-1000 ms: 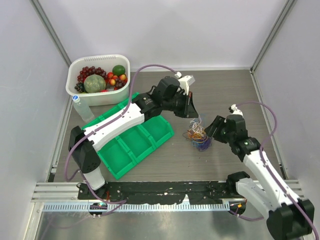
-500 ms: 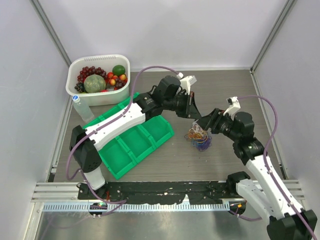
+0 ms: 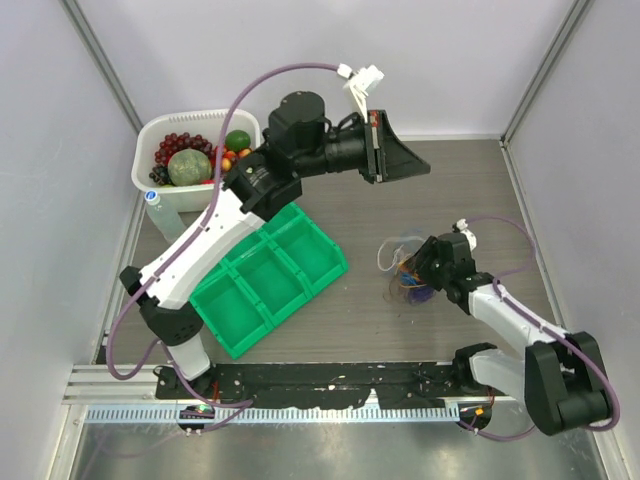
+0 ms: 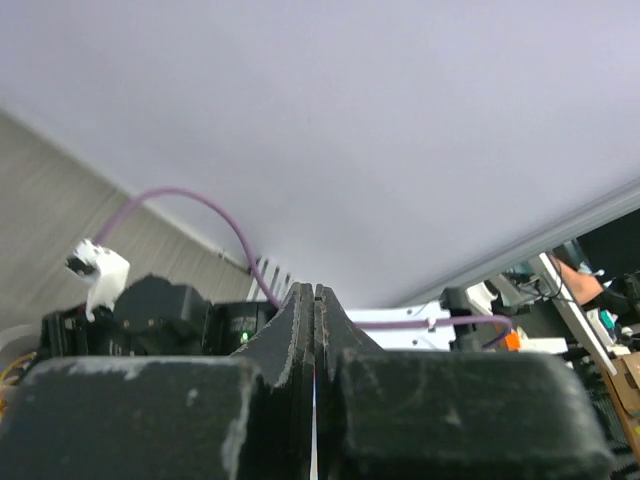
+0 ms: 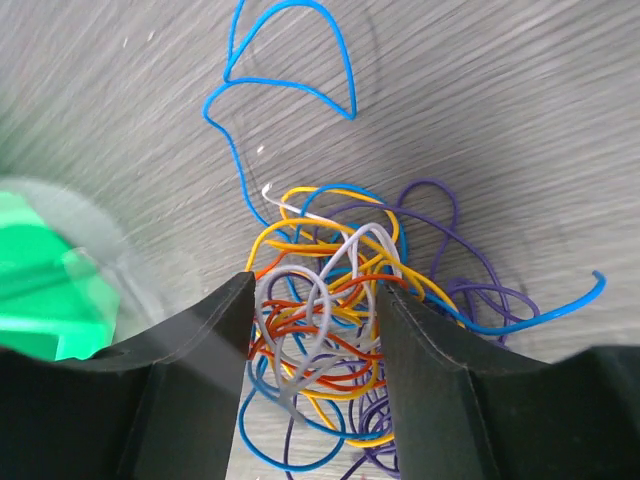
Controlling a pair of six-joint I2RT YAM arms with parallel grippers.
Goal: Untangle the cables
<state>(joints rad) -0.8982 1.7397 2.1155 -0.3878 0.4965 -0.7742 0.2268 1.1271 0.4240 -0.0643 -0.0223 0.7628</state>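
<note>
Bases of both arms sit bolted at the near edge of the worktop (image 3: 455, 195). From the near right corner the right arm folds low, its white forearm running up and leftward close to the surface, and the wrist tips the right claw (image 3: 413, 270) down onto the cables (image 3: 400, 262), which lie in one small heap on the bare wood right of centre. In the right wrist view that claw (image 5: 315, 300) is open, its two dark fingers (image 5: 200, 340) standing apart on either side of the tangle, with orange, yellow, white and blue loops crowding the gap between them. One blue strand (image 5: 290, 60) trails out of the knot onto the wood beyond the fingertips, and purple loops (image 5: 470, 280) spill to the right of the right finger. Left of the heap, a green tray (image 3: 240, 300) with several compartments lies slantwise under the left arm. That arm rises steeply from its base at the near left, its white link climbing toward the far side, then bends at a black joint so the wrist runs level to the right, well above the surface. The left claw (image 3: 420, 170) points right, high over the far part of the worktop and well apart from the cables; in its own wrist view the left claw (image 4: 314, 300) is closed, its fingers pressed flat together with nothing seen between them, facing a pale wall. A lilac hose (image 3: 270, 85) arcs over this arm. At the far left corner stands a white tub (image 3: 200, 115) holding fruit (image 3: 189, 167), with a clear bottle (image 3: 160, 215) just beside it.
</note>
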